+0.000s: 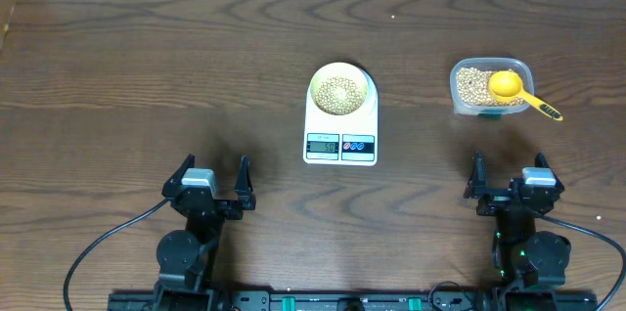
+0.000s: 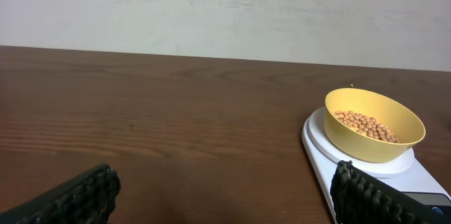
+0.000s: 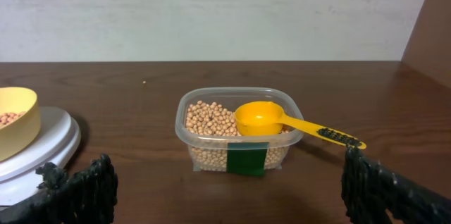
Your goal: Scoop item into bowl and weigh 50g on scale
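The pale yellow bowl (image 1: pixel 341 89) stands on the white scale (image 1: pixel 341 143) at the table's middle, with tan beans (image 1: pixel 339 94) in it. In the left wrist view the bowl (image 2: pixel 373 127) and its beans (image 2: pixel 366 125) sit on the scale (image 2: pixel 320 155) at the right. More beans (image 1: pixel 473 84) fill a clear plastic tub (image 1: pixel 489 86) at the right, with a yellow long-handled scoop (image 1: pixel 516 90) resting in it. The right wrist view shows the tub (image 3: pixel 238 130) and scoop (image 3: pixel 262 118) straight ahead. My left gripper (image 1: pixel 212 182) and right gripper (image 1: pixel 510 180) are both open and empty near the front edge.
The scale's display (image 1: pixel 323 146) is lit, its digits too small to read. The scoop's handle (image 1: pixel 543 108) sticks out over the tub's right rim. A wall edge (image 3: pixel 430 27) rises at the far right of the right wrist view.
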